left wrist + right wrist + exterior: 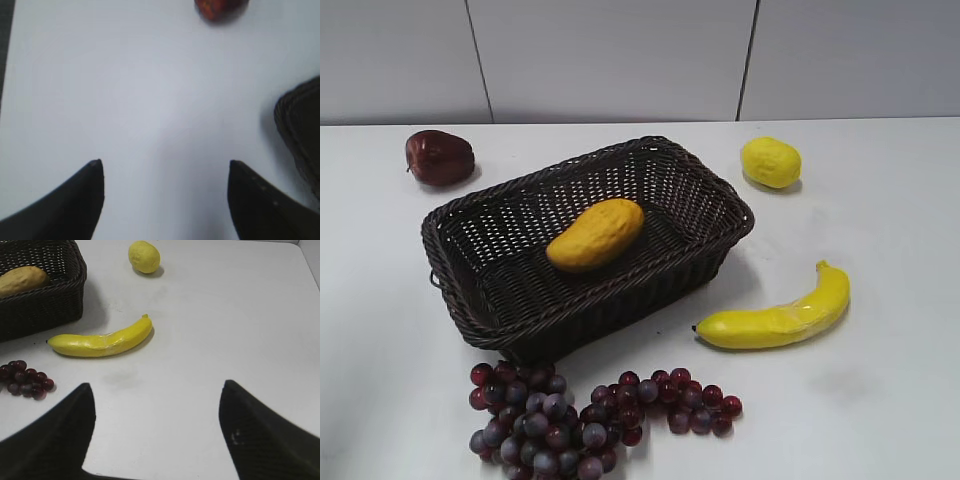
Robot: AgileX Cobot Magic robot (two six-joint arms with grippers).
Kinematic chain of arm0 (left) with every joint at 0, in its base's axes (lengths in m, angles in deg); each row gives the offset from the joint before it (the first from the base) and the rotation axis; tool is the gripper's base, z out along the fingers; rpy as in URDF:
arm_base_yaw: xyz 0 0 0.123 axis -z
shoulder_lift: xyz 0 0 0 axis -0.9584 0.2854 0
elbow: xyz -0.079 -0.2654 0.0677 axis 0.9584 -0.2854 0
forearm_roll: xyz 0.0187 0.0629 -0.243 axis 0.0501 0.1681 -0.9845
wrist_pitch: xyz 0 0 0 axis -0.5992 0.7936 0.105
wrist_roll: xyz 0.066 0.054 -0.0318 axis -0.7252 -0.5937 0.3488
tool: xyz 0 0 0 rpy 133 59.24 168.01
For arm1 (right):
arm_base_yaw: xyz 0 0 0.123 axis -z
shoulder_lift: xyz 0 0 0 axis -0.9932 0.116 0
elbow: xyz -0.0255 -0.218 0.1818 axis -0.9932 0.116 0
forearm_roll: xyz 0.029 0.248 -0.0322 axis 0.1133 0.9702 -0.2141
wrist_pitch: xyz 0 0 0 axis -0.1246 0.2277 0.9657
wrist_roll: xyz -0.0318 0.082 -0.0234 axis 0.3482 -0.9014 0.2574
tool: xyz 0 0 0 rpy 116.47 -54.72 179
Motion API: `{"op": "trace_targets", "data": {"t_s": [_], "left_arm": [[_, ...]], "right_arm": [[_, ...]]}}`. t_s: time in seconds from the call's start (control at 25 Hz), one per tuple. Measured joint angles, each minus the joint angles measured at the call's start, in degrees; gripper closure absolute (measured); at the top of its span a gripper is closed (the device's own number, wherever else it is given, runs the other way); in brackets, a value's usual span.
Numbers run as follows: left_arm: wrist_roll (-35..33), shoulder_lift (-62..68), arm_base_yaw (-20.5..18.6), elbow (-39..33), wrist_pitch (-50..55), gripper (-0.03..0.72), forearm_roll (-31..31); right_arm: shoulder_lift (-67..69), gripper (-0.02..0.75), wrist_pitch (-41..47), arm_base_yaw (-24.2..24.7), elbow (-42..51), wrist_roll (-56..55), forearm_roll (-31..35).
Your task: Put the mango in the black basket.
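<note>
The mango (596,234), oblong and golden yellow-orange, lies on the floor of the black basket (500,200) in the middle of the exterior view. The right wrist view shows the mango (21,279) inside the basket (50,305) at its top left. The basket's corner (302,125) shows at the right edge of the left wrist view. My left gripper (165,167) is open and empty over bare white table. My right gripper (156,390) is open and empty over bare table, to the right of the basket. Neither arm shows in the exterior view.
A banana (780,315) lies right of the basket, a lemon (771,162) behind it at the right, a dark red apple (440,157) at the back left, and a bunch of purple grapes (560,415) in front of the basket.
</note>
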Motion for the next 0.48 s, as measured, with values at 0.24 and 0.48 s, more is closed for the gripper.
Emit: {"op": "trace_targets", "data": {"t_s": [0.24, 0.48], "left_arm": [[0.00, -13.91, 0.00, -18.88, -2.18, 0.103, -2.55], [0.00, -31.57, 0.00, -33.16, -2.28, 0.103, -2.55]], "right_arm": [[0.00, 0.150, 0.00, 0.00, 0.00, 0.00, 0.00], [0.00, 0.150, 0.00, 0.00, 0.00, 0.00, 0.00]]}}
